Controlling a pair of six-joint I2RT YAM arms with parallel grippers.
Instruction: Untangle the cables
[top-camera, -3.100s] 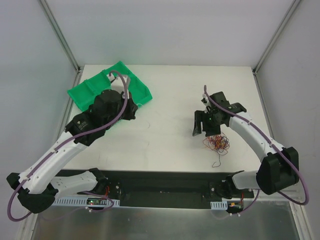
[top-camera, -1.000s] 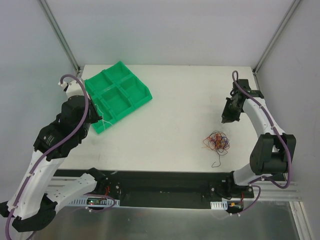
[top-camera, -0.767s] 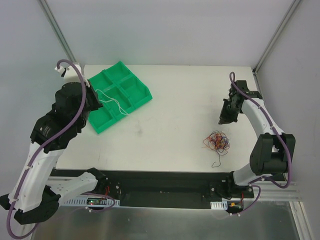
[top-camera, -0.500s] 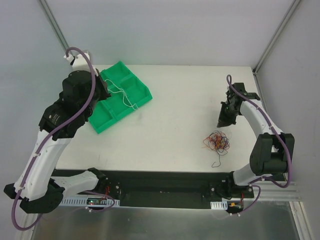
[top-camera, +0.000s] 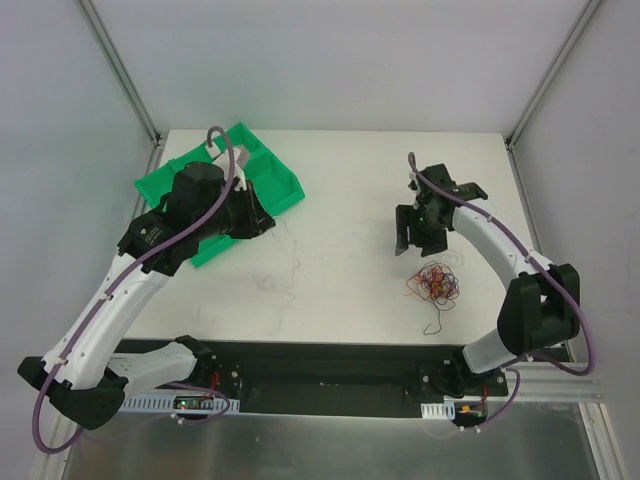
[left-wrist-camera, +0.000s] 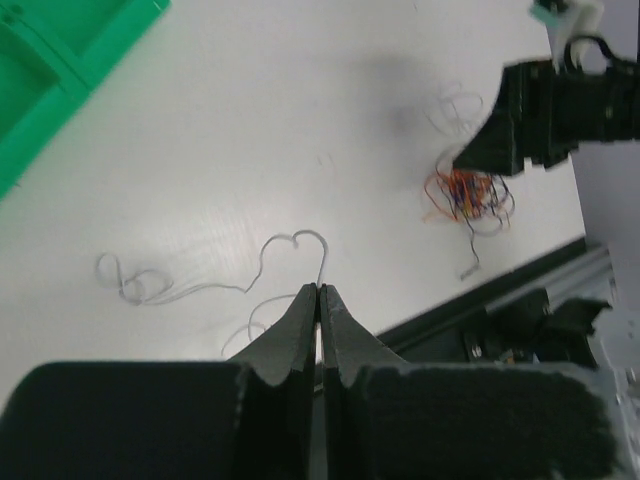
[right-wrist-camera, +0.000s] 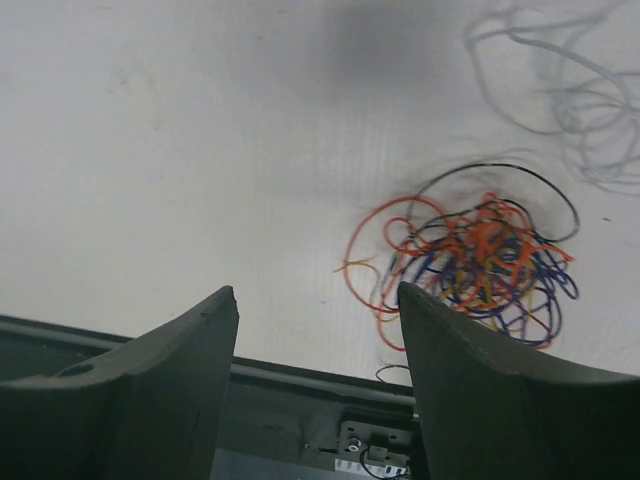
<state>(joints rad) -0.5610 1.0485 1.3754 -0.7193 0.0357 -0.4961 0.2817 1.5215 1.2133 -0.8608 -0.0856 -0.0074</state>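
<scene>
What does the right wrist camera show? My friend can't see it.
A small tangle of orange, black and blue wires lies on the white table beyond the right gripper's open fingers. Pale wire loops lie farther off.

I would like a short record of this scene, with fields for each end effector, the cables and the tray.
left end effector: shut on the white cable, the rest of which lies in loops on the table
right end effector: open, holding nothing, close to the coloured tangle but not touching it
coloured tangle: red, orange, black and blue wires in one clump on the table
green tray: far left part of the table
</scene>
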